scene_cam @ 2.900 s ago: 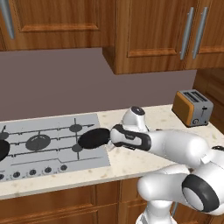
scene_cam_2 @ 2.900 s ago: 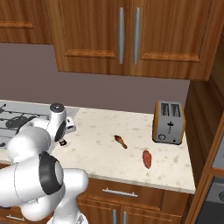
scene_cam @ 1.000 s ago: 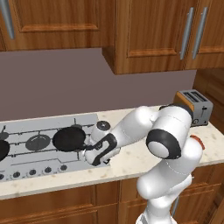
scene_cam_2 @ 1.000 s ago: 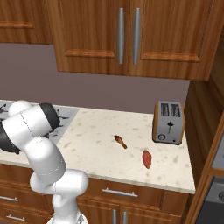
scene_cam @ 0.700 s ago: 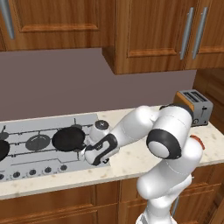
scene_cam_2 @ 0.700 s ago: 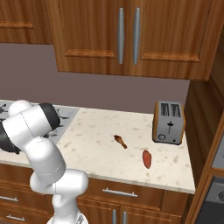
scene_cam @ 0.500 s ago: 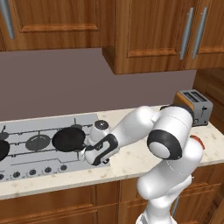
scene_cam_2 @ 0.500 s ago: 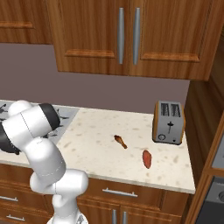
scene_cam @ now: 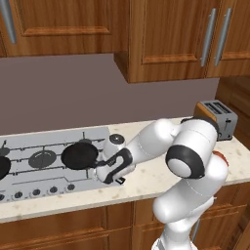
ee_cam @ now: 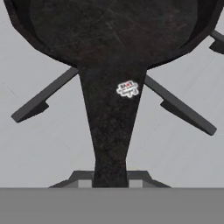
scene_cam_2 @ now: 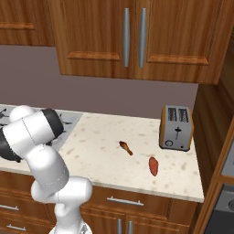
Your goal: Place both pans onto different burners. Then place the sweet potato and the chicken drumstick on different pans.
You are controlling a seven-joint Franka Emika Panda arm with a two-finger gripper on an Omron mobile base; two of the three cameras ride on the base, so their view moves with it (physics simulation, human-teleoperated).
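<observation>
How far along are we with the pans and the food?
In hand: the gripper is shut on one pan's handle, over the cooktop. The other pan sits at the cooktop's left edge. Left: sweet potato and chicken drumstick, both on the counter.

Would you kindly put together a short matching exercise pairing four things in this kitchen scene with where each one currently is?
Things:
1. pan
2. sweet potato
3. chicken drumstick
4. toaster

Places:
A. on the counter nearest its front edge
B. against the back wall at the right end of the counter
C. over the cooktop, its handle in the shut gripper
D. mid-counter, left of the orange-red piece

Pairs: 1-C, 2-A, 3-D, 4-B
</observation>
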